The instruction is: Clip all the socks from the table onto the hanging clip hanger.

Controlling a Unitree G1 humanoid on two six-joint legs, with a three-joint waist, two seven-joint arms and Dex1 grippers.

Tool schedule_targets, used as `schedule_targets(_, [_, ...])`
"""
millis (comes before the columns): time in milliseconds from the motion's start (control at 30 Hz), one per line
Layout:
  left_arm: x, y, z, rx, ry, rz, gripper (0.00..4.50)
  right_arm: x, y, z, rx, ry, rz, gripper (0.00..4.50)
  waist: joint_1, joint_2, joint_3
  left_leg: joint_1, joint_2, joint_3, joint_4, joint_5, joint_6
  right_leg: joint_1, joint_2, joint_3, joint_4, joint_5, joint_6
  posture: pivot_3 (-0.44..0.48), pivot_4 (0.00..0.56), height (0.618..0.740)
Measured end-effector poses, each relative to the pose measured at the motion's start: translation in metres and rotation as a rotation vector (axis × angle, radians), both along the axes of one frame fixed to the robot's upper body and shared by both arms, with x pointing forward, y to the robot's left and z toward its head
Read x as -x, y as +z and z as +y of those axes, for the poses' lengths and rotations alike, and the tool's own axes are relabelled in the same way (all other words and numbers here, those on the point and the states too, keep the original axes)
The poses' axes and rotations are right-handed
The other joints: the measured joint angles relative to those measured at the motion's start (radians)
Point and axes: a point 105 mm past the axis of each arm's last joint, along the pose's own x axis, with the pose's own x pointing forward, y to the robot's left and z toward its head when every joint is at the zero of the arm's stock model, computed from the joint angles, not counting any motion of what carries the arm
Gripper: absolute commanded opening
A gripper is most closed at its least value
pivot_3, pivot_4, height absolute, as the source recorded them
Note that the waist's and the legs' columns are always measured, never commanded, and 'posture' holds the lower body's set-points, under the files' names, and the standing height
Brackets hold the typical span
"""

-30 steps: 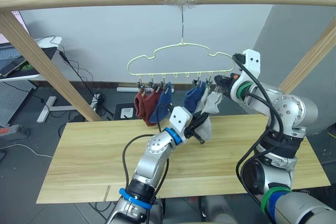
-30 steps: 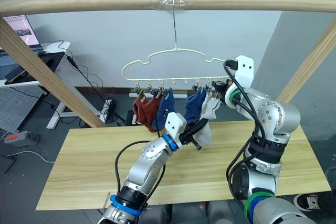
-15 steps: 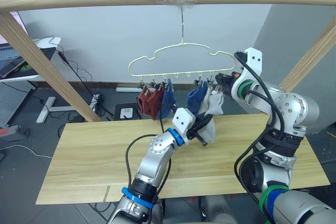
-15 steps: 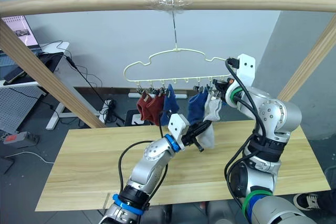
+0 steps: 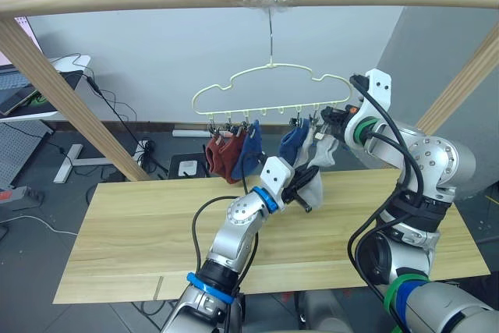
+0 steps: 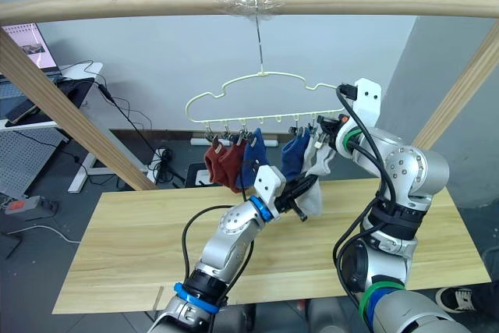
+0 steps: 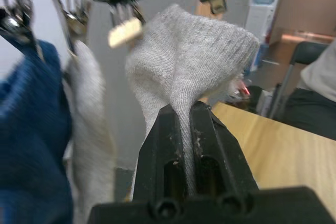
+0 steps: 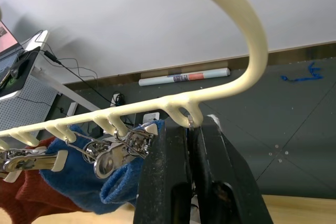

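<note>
Left gripper (image 7: 185,109): your left fingers are clamped on a light grey sock (image 7: 191,61), pinching a fold of it; the cuff bunches up above the fingertips.
Right gripper (image 8: 190,129): your right fingers are closed on the last clip at the right end of the clip hanger (image 5: 269,83), pinching where the clip hangs from its loop. The clip's mouth is pressed open.
Sock in hand: it rises from your left gripper up and to the right, toward your right gripper. Its long axis runs on a slant between the two, with the cuff end uppermost and in the end clip's mouth.
Key relation: the sock's cuff is already up between the end clip's two open pads as seen along your left fingers. Your left arm carries the sock; your right arm is already at the clip, and no rise is left to close from cuff to clip.
Other socks: two rust red socks (image 5: 221,154), two blue socks (image 5: 248,150) and a second grey sock (image 7: 89,129) already hang from clips to the left of your right gripper.
Table (image 5: 140,224): it lies below both grippers, and you see no sock lying on it.
Progress: this looks like the last sock.
Next move, as a judgement: open your right gripper to let the end clip shut on the cuff, then let go of the sock with your left.
</note>
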Motion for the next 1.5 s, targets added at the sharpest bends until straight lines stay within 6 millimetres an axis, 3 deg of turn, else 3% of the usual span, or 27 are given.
schedule_targets(233, [-0.006,-0.002,0.001,-0.015,0.026,-0.013,0.02,0.000,0.000,0.001,0.001,0.003,0.001,0.00,0.000,0.000,0.000,0.000,0.000,0.000,0.000,0.000,0.000,0.000,0.000,0.000,0.000,0.002,-0.003,-0.128,0.161,0.740])
schedule_targets(333, [-0.006,-0.001,-0.002,-0.009,0.019,-0.015,0.00,0.000,0.000,0.001,0.001,0.005,0.000,0.77,-0.001,0.000,0.000,0.000,0.000,0.000,0.000,0.000,0.000,0.000,0.000,0.000,0.000,0.002,-0.003,-0.127,0.157,0.740])
schedule_targets(400, [-0.005,0.000,-0.004,-0.005,0.014,-0.015,0.00,0.000,0.000,0.001,-0.001,0.008,0.000,1.66,-0.003,0.000,0.000,0.000,0.000,0.000,0.000,0.000,0.000,0.000,0.000,0.000,0.000,0.002,-0.003,-0.127,0.157,0.740])
schedule_targets(667, [-0.001,-0.005,-0.012,0.001,-0.040,0.058,0.00,0.001,0.001,0.002,0.012,0.030,-0.030,4.40,-0.022,0.000,0.000,0.000,0.000,0.000,0.000,0.000,0.000,0.000,0.000,0.000,0.000,0.002,-0.002,-0.142,0.146,0.740])
schedule_targets(900, [-0.008,-0.009,-0.013,0.069,-0.067,0.227,1.90,0.013,0.013,-0.010,0.031,0.041,-0.240,4.50,-0.029,0.001,-0.001,0.000,0.000,0.000,0.000,0.000,0.000,0.000,0.000,0.000,0.000,-0.001,0.002,-0.157,0.138,0.740])
schedule_targets(1000, [-0.005,-0.012,-0.017,0.059,-0.097,0.249,2.78,0.023,-0.003,-0.015,0.088,0.059,-0.293,4.50,-0.029,0.001,-0.001,0.000,0.000,0.000,0.000,0.000,0.000,0.000,0.000,0.000,0.000,-0.001,0.002,-0.158,0.131,0.740])
schedule_targets(1133, [-0.004,-0.023,-0.010,0.039,-0.083,0.277,3.92,0.036,-0.040,-0.021,0.198,0.079,-0.297,4.50,-0.032,0.002,-0.001,0.001,0.000,0.003,0.001,0.000,0.000,0.000,0.000,0.002,0.000,-0.001,0.003,-0.141,0.127,0.740])
schedule_targets(1200, [0.000,-0.038,0.003,0.003,-0.043,0.295,4.45,0.042,-0.054,-0.029,0.276,0.069,-0.300,4.50,-0.036,0.003,-0.002,0.002,0.000,0.003,0.000,0.000,0.000,0.000,0.001,0.003,0.000,-0.001,0.003,-0.128,0.128,0.740])
schedule_targets(1267, [0.001,-0.054,0.024,-0.060,0.029,0.303,4.48,0.047,-0.070,-0.036,0.343,0.068,-0.284,4.50,-0.037,0.003,-0.002,0.003,0.001,0.004,0.000,0.000,0.000,0.000,0.002,0.004,0.001,-0.001,0.003,-0.120,0.129,0.740])
schedule_targets(1400, [0.008,-0.088,0.112,-0.215,0.315,0.340,4.48,0.061,-0.117,-0.054,0.430,0.048,-0.174,4.50,-0.037,0.003,-0.002,0.005,0.002,0.005,0.000,0.000,0.000,0.000,0.003,0.006,0.004,-0.001,0.003,-0.080,0.137,0.740])
schedule_targets(1500, [0.023,-0.091,0.157,-0.240,0.463,0.375,4.48,0.066,-0.132,-0.062,0.454,0.033,-0.153,4.50,-0.022,0.002,-0.003,0.005,0.001,0.010,0.001,0.000,0.000,0.000,0.002,0.012,0.002,0.002,0.006,-0.055,0.139,0.740])
